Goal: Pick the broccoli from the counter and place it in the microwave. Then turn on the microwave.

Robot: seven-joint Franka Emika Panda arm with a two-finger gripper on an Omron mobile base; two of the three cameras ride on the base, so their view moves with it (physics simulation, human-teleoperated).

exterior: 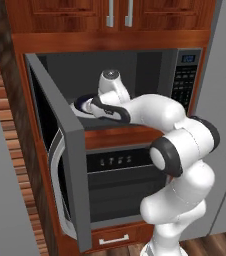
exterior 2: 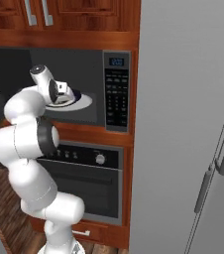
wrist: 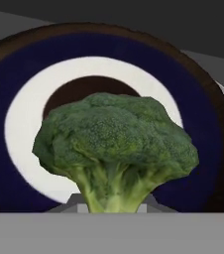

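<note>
The microwave (exterior: 185, 82) (exterior 2: 116, 89) stands with its door (exterior: 60, 150) swung wide open to the left. My arm reaches into its cavity. In the hand view the dark-green broccoli (wrist: 116, 144) sits upright with its pale stem down between my fingers, so my gripper (wrist: 115, 207) is shut on it. Behind it lies a round plate (wrist: 193, 114) with a blue ring, a white ring and a dark centre. From the base views my gripper (exterior: 83, 106) (exterior 2: 73, 94) hovers just over that plate (exterior 2: 86, 102) inside the cavity. The counter is out of view.
A built-in oven (exterior: 117, 161) (exterior 2: 100, 158) with knobs sits under the microwave, with a drawer (exterior: 113, 240) below it. Wooden upper cabinets (exterior: 120, 15) hang above. A tall grey fridge (exterior 2: 183, 124) fills the right side. The open door edge juts toward the base.
</note>
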